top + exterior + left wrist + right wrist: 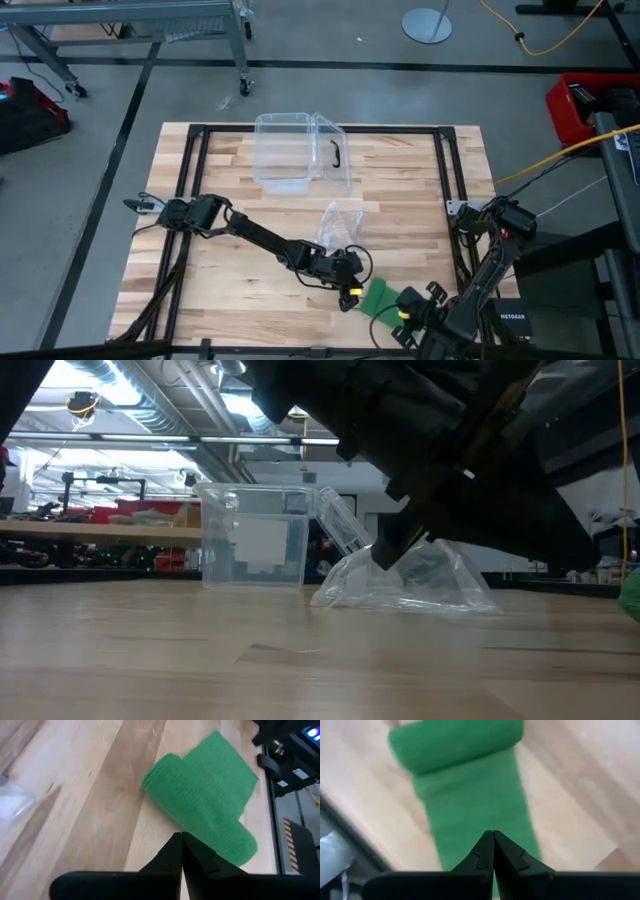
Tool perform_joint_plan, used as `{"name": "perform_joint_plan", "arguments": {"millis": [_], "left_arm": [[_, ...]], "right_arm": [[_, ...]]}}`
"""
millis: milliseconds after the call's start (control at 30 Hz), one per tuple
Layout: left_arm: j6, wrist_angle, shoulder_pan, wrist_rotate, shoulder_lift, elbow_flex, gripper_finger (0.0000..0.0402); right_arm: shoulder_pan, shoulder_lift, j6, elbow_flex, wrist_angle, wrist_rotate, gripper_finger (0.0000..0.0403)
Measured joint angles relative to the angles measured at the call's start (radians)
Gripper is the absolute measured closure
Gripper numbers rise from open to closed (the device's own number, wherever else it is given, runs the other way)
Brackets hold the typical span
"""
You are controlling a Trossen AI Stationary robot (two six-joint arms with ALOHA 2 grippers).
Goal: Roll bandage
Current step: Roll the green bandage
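Near the front edge of the wooden counter (250, 300), toward the right corner: green bandage (381, 297), partly rolled, a fat roll with a flat tail lying on the wood. Right end effector (405, 314) at the tail end, fingers pressed together, nothing seen held between them. Left end effector (349, 294) just beside the roll, fingers also pressed together, empty. Farther in, near the middle: crinkly clear wrapper (338, 224). Toward the back edge: clear plastic box (300, 152) with a black handle (336, 153).
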Motion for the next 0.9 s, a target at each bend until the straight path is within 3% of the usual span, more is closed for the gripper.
{"name": "perform_joint_plan", "arguments": {"millis": [367,900], "left_arm": [[0.045,-0.03,-0.013,-0.003,0.0,0.0,0.0401],[0.016,-0.023,-0.033,-0.003,0.009,0.0,0.0401]], "right_arm": [[-0.117,0.013,-0.155,-0.011,0.026,0.009,0.0398],[-0.127,0.125,-0.166,-0.012,0.159,-0.001,0.0398]]}}
